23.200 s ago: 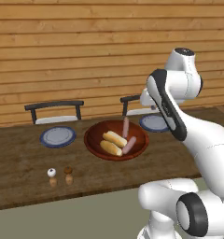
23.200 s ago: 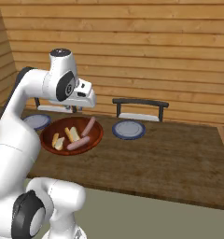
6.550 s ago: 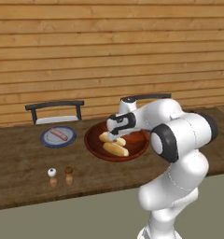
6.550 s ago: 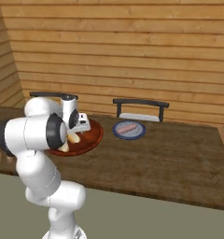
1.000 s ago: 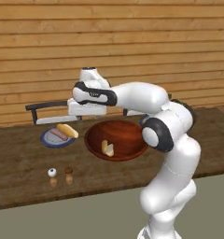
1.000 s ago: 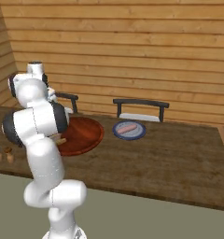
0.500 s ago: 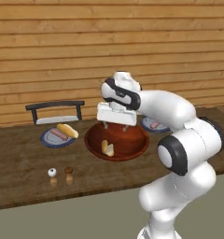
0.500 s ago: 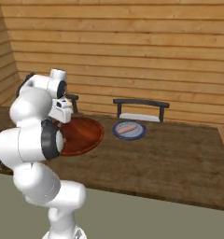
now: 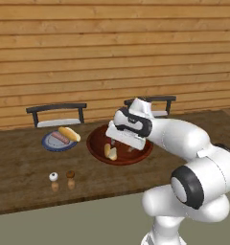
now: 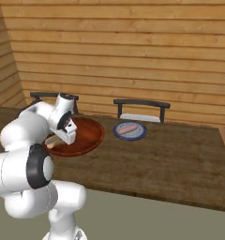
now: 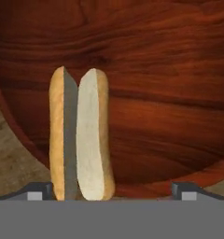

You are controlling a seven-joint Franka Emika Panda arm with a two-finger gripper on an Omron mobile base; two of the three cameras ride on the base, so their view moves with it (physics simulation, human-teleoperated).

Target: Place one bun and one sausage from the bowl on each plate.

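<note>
Left plate (image 9: 49,143): blue-rimmed, on the table's left part, in front of the left chair; holds one sausage (image 9: 60,138) and one bun (image 9: 69,134) side by side, bun toward the bowl side.
Shakers: white one (image 9: 53,176) and brown one (image 9: 70,174), near the table's front edge, in front of the left plate, just beside each other.
Bowl (image 9: 95,143): wide reddish-brown wood, mid-table between the two plates; holds one bun (image 9: 110,152), split lengthwise, pale cut face up, lying near the rim; seen close in the hand view (image 11: 81,135).
Gripper (image 9: 119,143): hanging over the bowl, pointed down at the remaining bun; fingers (image 11: 35,190) spread wide at the bottom corners of the hand view, nothing between them; bun offset toward the left finger.
Right plate (image 10: 139,135): same blue rim, right of the bowl, in front of the right chair; holds one sausage (image 10: 129,128), no bun on it.
Table (image 10: 170,159): dark brown wood planks, bare on the right half.
Chairs: dark frame, left one (image 9: 57,114) and right one (image 10: 141,108), pushed in at the table's far side.
Room: horizontal light wood plank wall (image 9: 112,52) behind; grey-tan floor (image 10: 156,215) in front.
</note>
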